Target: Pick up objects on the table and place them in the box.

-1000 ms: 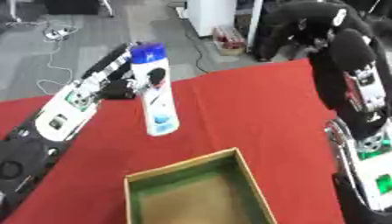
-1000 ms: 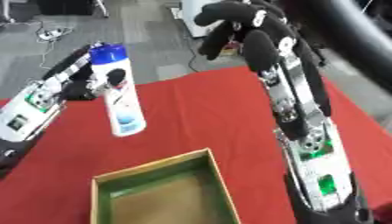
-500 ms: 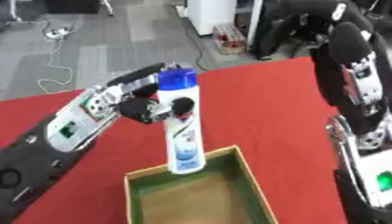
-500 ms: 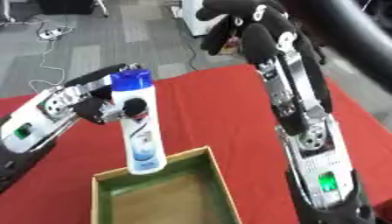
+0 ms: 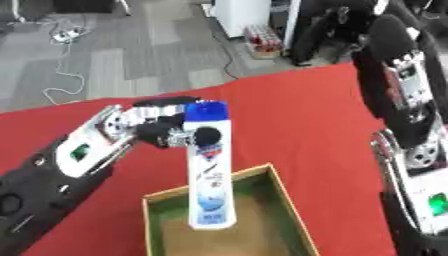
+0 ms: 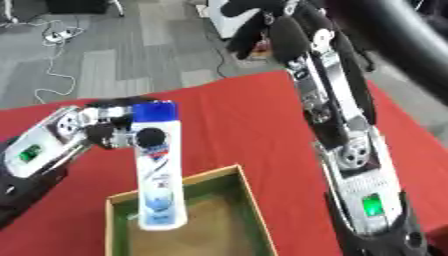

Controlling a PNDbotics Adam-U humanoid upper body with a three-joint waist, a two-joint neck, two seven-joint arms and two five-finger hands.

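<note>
A tall white bottle [image 5: 210, 175] with a blue cap and a blue label hangs upright, its base down over the open box [image 5: 280, 200]. My left hand [image 5: 162, 127] is shut on the bottle's upper part, fingers curled round it just below the cap. The box is a shallow wooden tray with green inner walls and a brown floor, on the red tablecloth [image 5: 297, 130] near the front edge. My right arm [image 6: 337, 105] stretches away from the front right, and its hand [image 6: 254, 15] is raised high at the far top, fingers spread and holding nothing.
Beyond the red table lies grey floor with a white cable [image 5: 61, 35], and a white cabinet [image 5: 249, 15] with dark gear beside it. Bare red cloth lies right of the box and behind it.
My left hand has carried the bottle rightward and toward me, from the bare cloth to over the box, and lowered it. The right arm has barely moved.
</note>
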